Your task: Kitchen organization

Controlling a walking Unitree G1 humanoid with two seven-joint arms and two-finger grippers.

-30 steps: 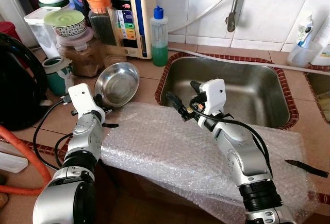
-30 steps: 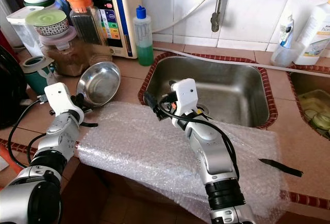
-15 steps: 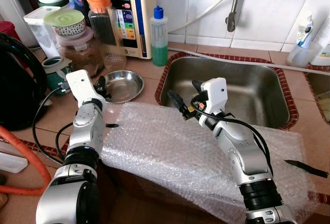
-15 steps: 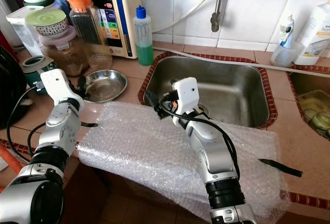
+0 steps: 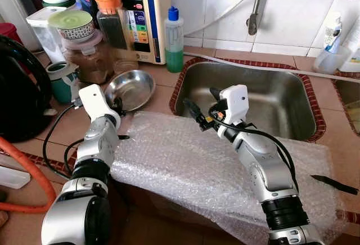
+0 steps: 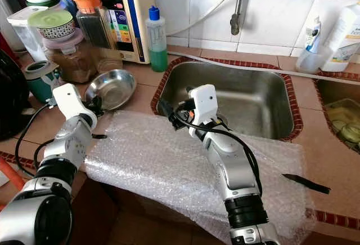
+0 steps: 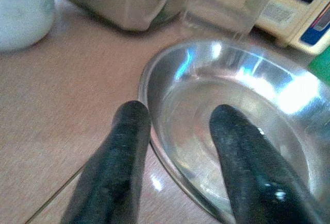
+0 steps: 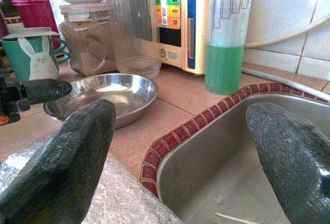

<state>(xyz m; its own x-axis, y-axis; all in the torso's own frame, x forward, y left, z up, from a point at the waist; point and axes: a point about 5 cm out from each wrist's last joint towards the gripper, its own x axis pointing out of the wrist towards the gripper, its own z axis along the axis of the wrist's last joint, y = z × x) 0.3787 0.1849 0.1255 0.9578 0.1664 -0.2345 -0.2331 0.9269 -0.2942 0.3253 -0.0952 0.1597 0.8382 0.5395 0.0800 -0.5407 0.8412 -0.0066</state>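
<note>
Here, left claw [image 7: 175,157] parted around the near rim of the steel bowl [image 5: 130,89], one finger [image 7: 116,157] outside on the worktop [image 5: 160,79], the other inside. Bowl tipped, open side facing up and toward the sink [image 5: 281,96], lying just left of it. Right claw [image 5: 198,105] spread wide, holding nothing, hovering over the sink's near-left corner above bubble wrap [image 5: 185,160], forearm reaching forward.

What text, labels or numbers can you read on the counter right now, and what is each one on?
No text reads clearly enough to quote.
Cream appliance: a small screen, coloured buttons and a brand line near the top, all too small and blurred.
Green liquid bottle: label with faint print, illegible.
White bottles by the sink: blue print, too small.
Teal mug: a white rabbit picture, no words.
</note>
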